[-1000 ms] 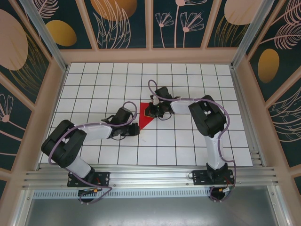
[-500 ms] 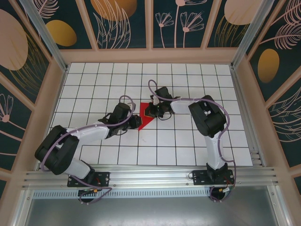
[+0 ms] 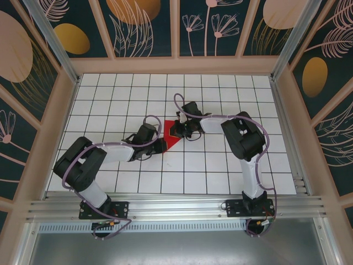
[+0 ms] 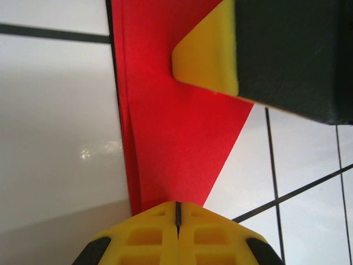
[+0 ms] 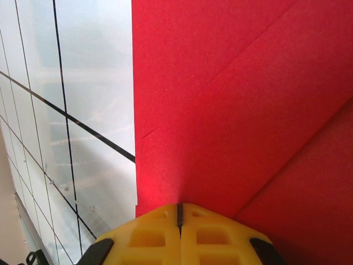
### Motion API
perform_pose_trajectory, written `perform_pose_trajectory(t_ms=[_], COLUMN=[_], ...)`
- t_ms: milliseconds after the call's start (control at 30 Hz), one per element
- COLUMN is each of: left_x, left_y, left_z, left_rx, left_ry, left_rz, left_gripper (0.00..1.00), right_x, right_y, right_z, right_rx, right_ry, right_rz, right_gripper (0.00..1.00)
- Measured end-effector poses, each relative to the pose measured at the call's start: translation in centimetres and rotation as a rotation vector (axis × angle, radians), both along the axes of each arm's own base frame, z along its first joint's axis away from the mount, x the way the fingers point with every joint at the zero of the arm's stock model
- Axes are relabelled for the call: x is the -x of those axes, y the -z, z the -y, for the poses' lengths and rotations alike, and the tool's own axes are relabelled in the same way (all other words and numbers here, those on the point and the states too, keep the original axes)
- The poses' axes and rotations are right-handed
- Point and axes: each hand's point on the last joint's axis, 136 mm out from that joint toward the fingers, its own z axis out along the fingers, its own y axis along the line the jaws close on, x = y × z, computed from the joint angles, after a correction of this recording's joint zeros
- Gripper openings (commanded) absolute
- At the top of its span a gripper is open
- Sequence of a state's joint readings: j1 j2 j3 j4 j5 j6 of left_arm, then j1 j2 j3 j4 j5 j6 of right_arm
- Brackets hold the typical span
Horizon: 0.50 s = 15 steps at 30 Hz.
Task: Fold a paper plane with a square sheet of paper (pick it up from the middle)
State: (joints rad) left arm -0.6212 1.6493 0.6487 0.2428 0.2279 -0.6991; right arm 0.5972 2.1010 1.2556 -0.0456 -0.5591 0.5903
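The square sheet of paper is seen folded into a bright red wedge and is laid flat near the middle of the white gridded table. Its long straight edge is aligned with a grid line running away from the arm bases, and its blunt point is turned toward the left gripper. In the left wrist view the paper is seen tapering toward the camera, with stacked layers visible along one edge. In the right wrist view the paper is crossed by diagonal creases. The near corner of the wedge is covered by the left gripper, whose jaws are closed tip to tip over the paper's narrow end. The far part is overlapped by the right gripper, likewise closed with its tips together, and one of its yellow fingers is seen on the red surface. Whether any paper is pinched between either pair of tips cannot be made out. The wedge's outline is partly hidden beneath both grippers in the overhead view.
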Motion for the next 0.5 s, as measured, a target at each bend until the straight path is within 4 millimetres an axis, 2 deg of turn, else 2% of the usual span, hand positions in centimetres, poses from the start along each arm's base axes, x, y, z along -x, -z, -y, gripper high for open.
perform_pose_trajectory(t_ms=[333,500], left_x=[0.4,0.3], left_y=[0.7,0.7], left_z=[-0.3,-0.3], left_rx=[0.000,0.005], left_ry=[-0.003,-0.005], left_rz=[-0.003,0.002], left_gripper=[0.00,0.00], right_x=[0.1,1.1], right_y=[-0.6,-0.8], right_z=[0.0,-0.2], right_rx=[0.030,0.041], right_ry=[-0.003,-0.017], right_rz=[0.013,0.015], right_gripper=[0.00,0.00])
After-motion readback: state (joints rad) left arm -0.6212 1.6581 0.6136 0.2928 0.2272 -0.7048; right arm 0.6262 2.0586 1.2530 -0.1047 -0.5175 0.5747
